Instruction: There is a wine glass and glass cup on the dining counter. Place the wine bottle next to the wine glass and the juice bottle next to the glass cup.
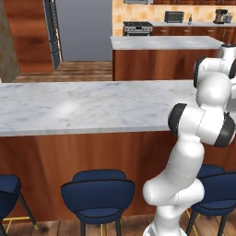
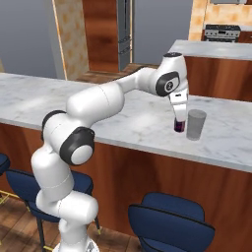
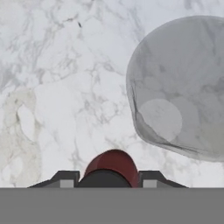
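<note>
**Spotter:** Start with the left base view. What have you got?

**Me:** Mostly the long marble dining counter point(image 1: 83, 108) over its wood front, blue stools point(image 1: 98, 193) below, and my arm's elbow rising at the right.

**Spotter:** And the right base view?

**Me:** The arm reaches out over the counter, and the end effector point(image 2: 180, 123) points straight down, clamped on the juice bottle point(image 2: 179, 126), its dark red-purple base at or just above the marble. The glass cup point(image 2: 196, 124) stands upright just beside it, apart by a sliver (I can't tell if the bottle's base is touching down yet).

**Spotter:** Hand view?

**Me:** The bottle's dark cap and red shoulder sit between my fingertips point(image 3: 64, 179), with the tumbler's rim close at the upper right.

**Spotter:** Handling?

**Me:** I judge it light, stiff and smooth, so likely slippery; gripping high near the cap suits it. The tumbler looks fragile and easily knocked over.

**Spotter:** Any label text?

**Me:** None legible.
</note>
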